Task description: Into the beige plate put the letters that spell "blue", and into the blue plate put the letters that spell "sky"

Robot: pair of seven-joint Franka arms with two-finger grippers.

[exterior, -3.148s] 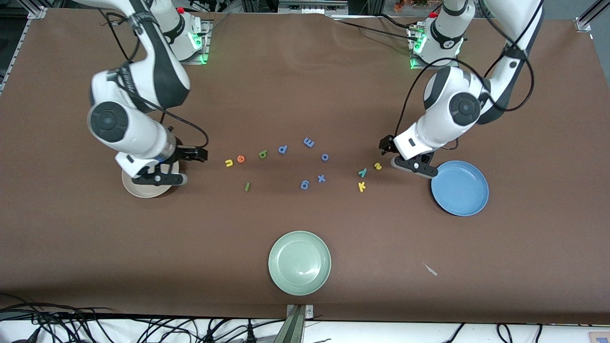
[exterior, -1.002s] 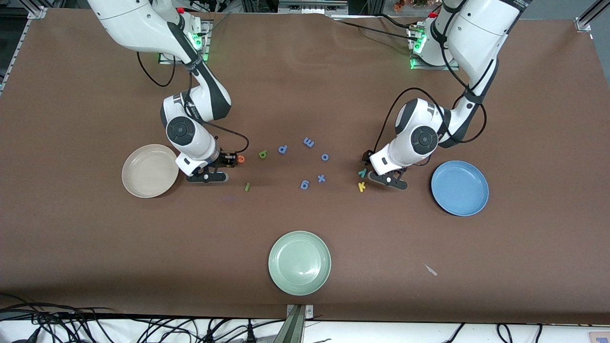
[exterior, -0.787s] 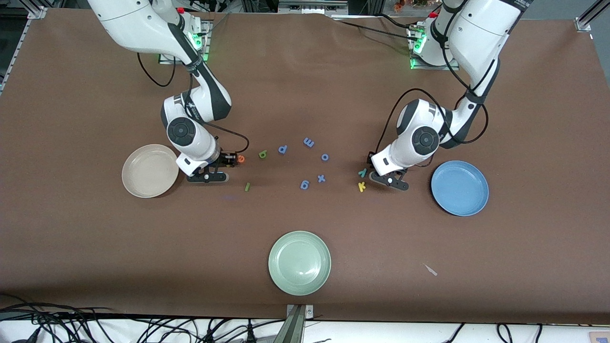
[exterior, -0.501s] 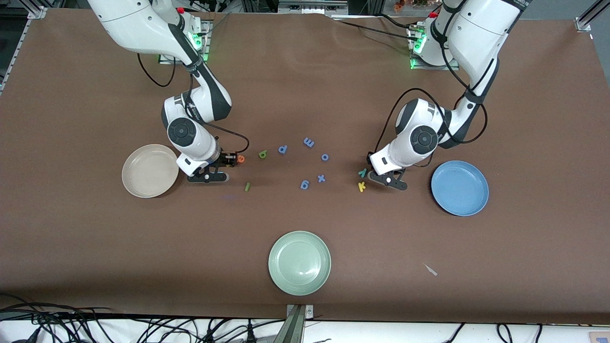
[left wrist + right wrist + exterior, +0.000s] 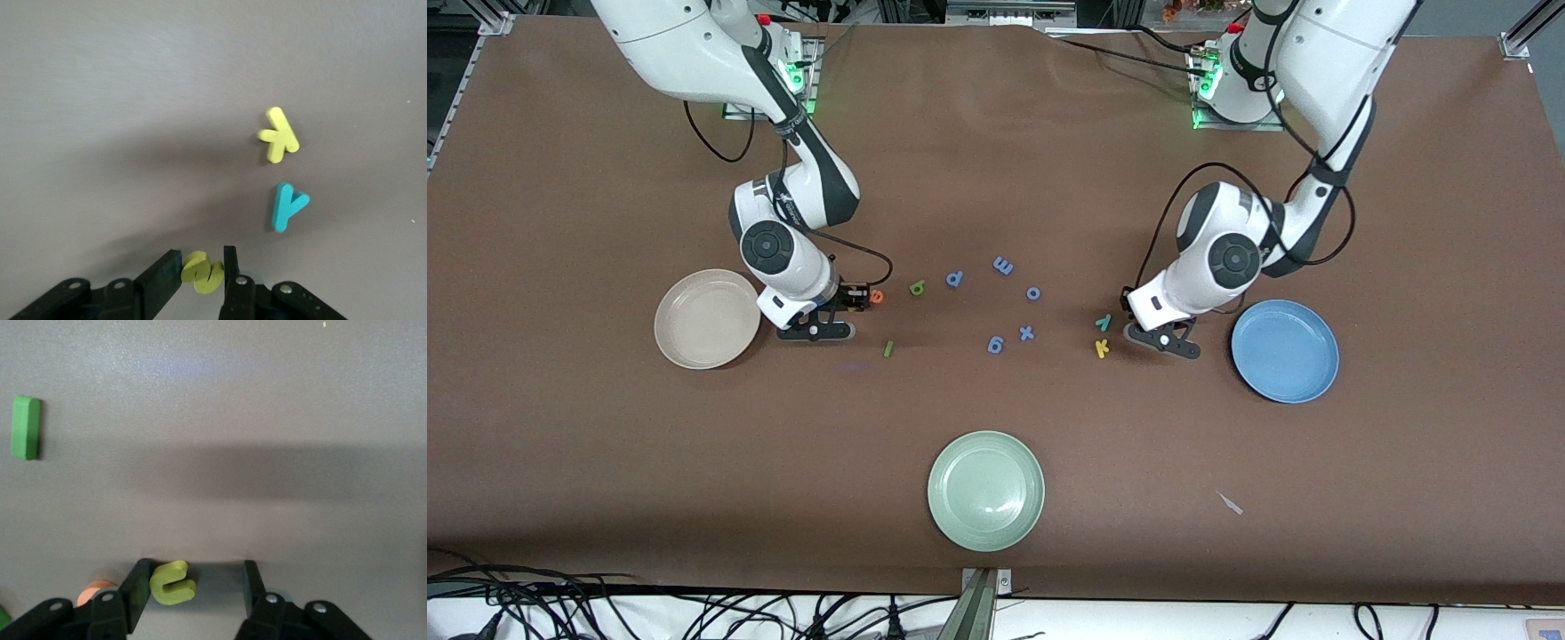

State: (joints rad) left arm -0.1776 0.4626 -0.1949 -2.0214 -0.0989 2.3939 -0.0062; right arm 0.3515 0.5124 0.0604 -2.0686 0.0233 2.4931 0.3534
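In the left wrist view my left gripper (image 5: 202, 257) is shut on the yellow "s" (image 5: 203, 272), low over the table beside the teal "y" (image 5: 287, 207) and yellow "k" (image 5: 280, 135). In the front view the left gripper (image 5: 1141, 318) hides the "s", and the blue plate (image 5: 1285, 351) lies toward the left arm's end. My right gripper (image 5: 197, 568) is open around the yellow "u" (image 5: 171, 582), which touches one finger. The orange "e" (image 5: 877, 296), light green "b" (image 5: 917, 287) and dark green "l" (image 5: 888, 348) lie near it. The beige plate (image 5: 707, 318) is beside the right gripper (image 5: 852, 304).
Several blue-violet letters (image 5: 1003, 265) lie scattered mid-table between the two groups. A pale green plate (image 5: 985, 489) sits nearer the front camera. A small pale scrap (image 5: 1232, 504) lies on the brown table, and cables run along the front edge.
Both arms came down to the letters. My left gripper has shut on the "s" and shifted slightly toward the blue plate. The right gripper stays at the "u".
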